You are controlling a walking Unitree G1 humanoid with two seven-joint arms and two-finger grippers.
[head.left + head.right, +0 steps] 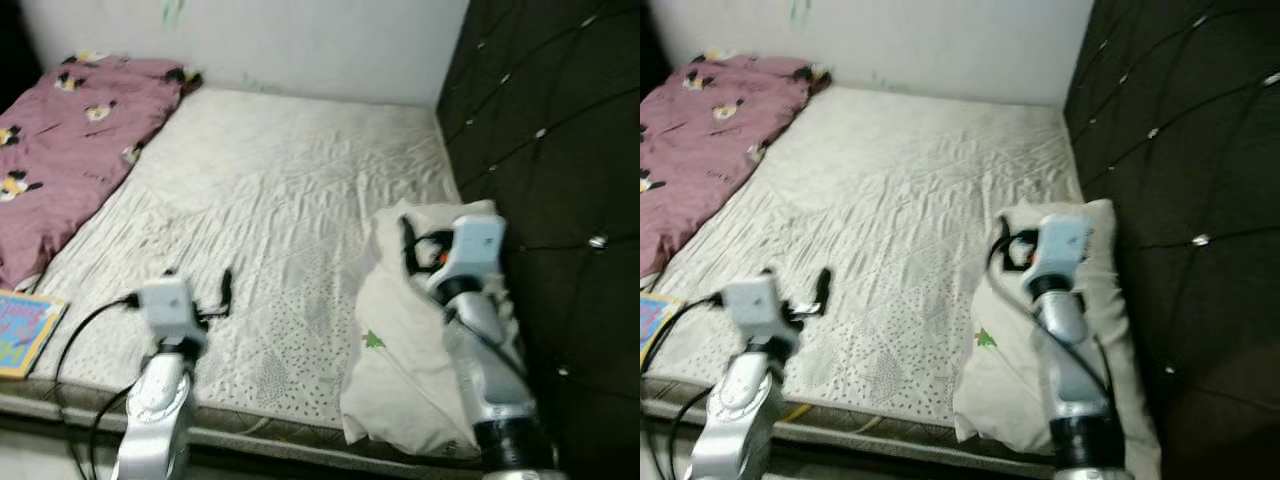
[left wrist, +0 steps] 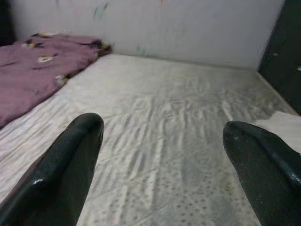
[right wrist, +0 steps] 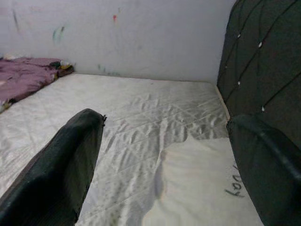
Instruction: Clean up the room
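The cream rumpled pillow (image 1: 400, 340) lies at four o'clock on the quilted white mattress (image 1: 280, 200), beneath the released right pincer (image 3: 164, 160). Lower, pinch its near edge; left pincer (image 2: 160, 155) released.

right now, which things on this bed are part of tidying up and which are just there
Likely part of the tidying:
- cream pillow by the dark headboard, under the open right gripper
- pink blanket bunched on the far left of the mattress
- colourful book at the mattress's near left edge

Just there:
- headboard
- white wall
- open left gripper, over bare mattress
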